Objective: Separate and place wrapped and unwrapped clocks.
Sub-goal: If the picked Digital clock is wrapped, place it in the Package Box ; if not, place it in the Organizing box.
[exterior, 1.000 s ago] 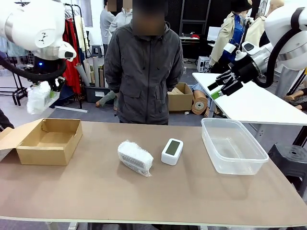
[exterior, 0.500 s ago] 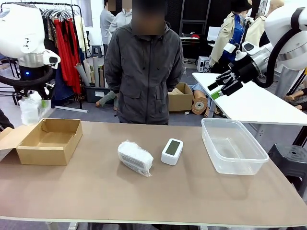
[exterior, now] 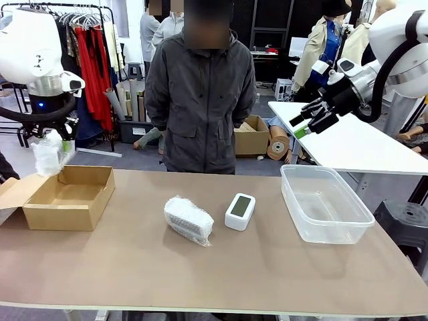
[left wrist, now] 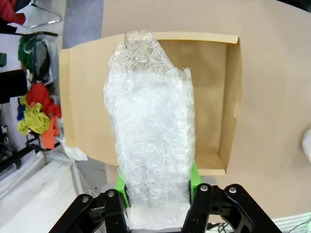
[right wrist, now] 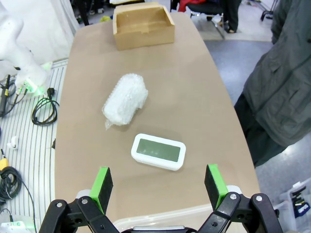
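Wrapped clock A (exterior: 48,152): whitish bubble-wrap bundle, oblong, upright, aloft at far left. Wrapped clock B (exterior: 188,220): same wrap, lying angled, mid-table. Bare clock (exterior: 240,210): white, rounded-rect., grey-green screen up, near B's right, not touching.

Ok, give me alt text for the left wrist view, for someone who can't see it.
The left claw is shut on a bubble-wrapped bundle that rises up the middle of the picture. Beyond it, an open cardboard box sits on the brown table.
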### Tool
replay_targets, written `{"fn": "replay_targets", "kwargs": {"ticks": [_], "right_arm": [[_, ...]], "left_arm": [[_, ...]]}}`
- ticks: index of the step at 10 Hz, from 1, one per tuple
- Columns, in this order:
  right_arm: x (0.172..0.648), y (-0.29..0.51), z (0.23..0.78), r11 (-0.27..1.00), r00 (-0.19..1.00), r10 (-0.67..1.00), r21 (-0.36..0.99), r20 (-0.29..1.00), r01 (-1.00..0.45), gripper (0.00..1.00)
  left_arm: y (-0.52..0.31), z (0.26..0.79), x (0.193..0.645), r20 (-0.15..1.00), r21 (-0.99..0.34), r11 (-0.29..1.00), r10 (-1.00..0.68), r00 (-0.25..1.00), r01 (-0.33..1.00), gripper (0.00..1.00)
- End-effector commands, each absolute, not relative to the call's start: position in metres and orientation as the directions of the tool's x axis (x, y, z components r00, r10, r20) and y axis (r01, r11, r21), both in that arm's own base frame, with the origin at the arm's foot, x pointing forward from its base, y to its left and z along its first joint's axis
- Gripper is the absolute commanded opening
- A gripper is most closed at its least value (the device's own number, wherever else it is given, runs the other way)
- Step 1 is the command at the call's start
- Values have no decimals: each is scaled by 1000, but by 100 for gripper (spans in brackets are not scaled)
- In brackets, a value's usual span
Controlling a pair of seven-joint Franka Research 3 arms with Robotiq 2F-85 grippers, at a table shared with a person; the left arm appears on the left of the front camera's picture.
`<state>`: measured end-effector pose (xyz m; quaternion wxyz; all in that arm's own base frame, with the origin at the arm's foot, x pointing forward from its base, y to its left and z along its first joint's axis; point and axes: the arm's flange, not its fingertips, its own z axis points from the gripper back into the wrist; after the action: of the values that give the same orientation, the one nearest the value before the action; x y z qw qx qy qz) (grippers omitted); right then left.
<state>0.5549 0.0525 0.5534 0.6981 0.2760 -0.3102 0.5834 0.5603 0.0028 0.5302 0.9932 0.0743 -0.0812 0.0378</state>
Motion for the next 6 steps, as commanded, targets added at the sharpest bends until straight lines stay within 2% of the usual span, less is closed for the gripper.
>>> {"fn": "replay_targets", "kwargs": {"ticks": [1, 4, 5, 6], "right_arm": [[555, 53, 555, 168, 123, 644, 17, 755, -986, 100], [555, 53, 555, 168, 123, 644, 17, 755, -986, 100], [555, 53, 555, 168, 123, 644, 17, 755, -986, 100], [555, 53, 555, 168, 123, 644, 17, 755, -986, 100]], "left_arm": [[6, 533, 558, 168, 154, 984, 60, 984, -86, 0], [3, 530, 560, 166, 142, 986, 63, 984, -87, 0], [6, 519, 557, 224, 226, 973, -5, 974, -47, 0], [6, 504, 555, 141, 193, 981, -56, 988, 28, 0]]}}
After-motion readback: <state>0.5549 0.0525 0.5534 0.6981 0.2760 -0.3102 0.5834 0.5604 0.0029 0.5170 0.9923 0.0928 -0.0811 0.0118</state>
